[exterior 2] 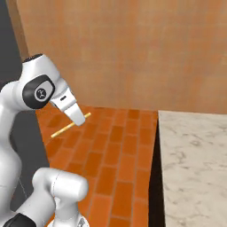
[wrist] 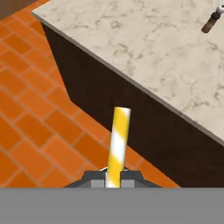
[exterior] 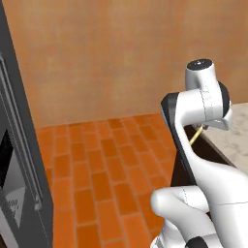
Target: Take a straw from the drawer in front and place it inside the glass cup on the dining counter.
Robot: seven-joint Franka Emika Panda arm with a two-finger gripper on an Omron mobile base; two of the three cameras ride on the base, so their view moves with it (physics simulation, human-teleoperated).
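Clamped in my gripper (wrist: 113,181), the straw (wrist: 117,144) points toward the table (wrist: 144,48) corner; I carry it above the brick floor (wrist: 30,127), presumably heading cupward.

Straw (wrist: 117,146) sits between the gripper (wrist: 113,177) fingers, projecting forward above the brick floor (wrist: 39,131). Dining counter (wrist: 144,48) lies ahead and right of the straw tip. A small object (wrist: 209,22) rests on the counter's far right.
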